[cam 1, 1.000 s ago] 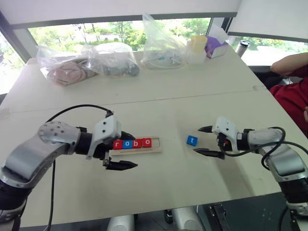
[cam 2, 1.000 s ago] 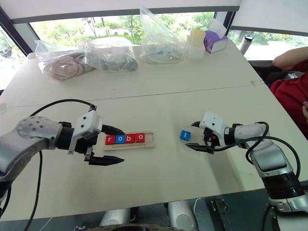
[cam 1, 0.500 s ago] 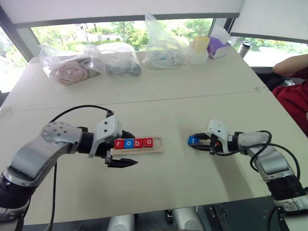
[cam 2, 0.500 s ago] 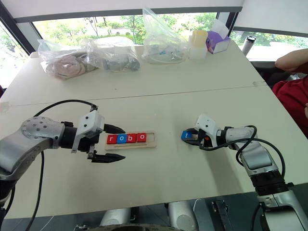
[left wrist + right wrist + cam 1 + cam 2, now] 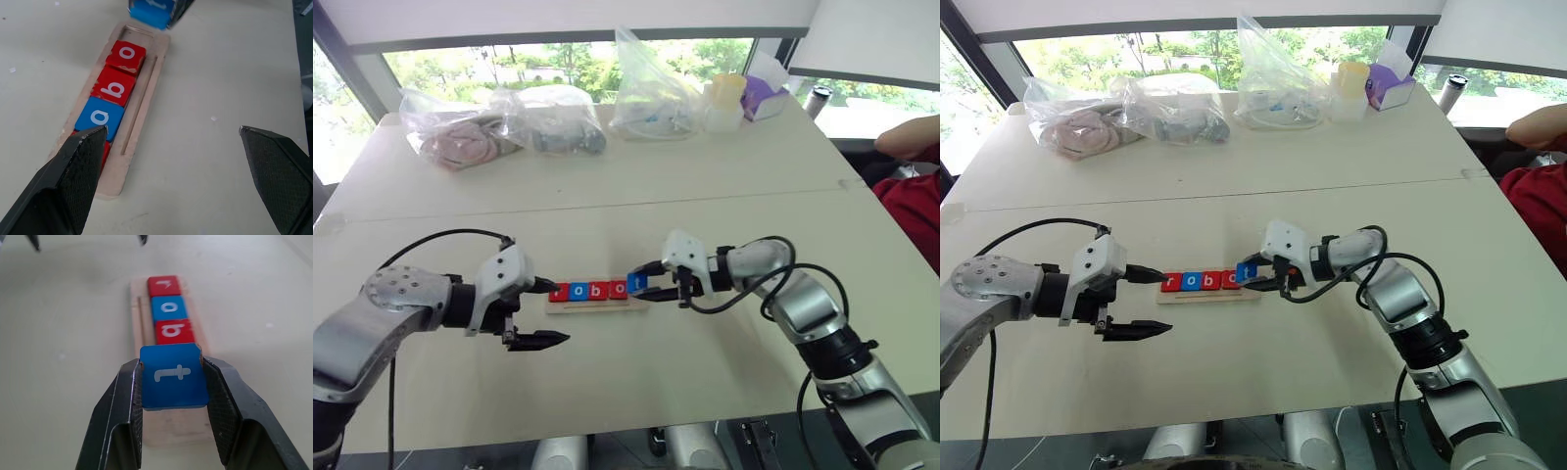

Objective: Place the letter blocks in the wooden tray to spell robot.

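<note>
While right gripper (image 5: 171,396) fingers clench blue t block (image 5: 173,376) above wooden tray (image 5: 597,305), tilted release risks misseating; left gripper (image 5: 536,313) fingers spread, empty.

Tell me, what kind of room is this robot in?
Probably an office or lab room: a big pale table beside wide windows with trees outside, and plastic bags of supplies along the far edge.

Bright daylight from the windows (image 5: 558,64) behind my table (image 5: 636,186), glare blows them out; soft shadows under my arms, wrist views blur up close
</note>
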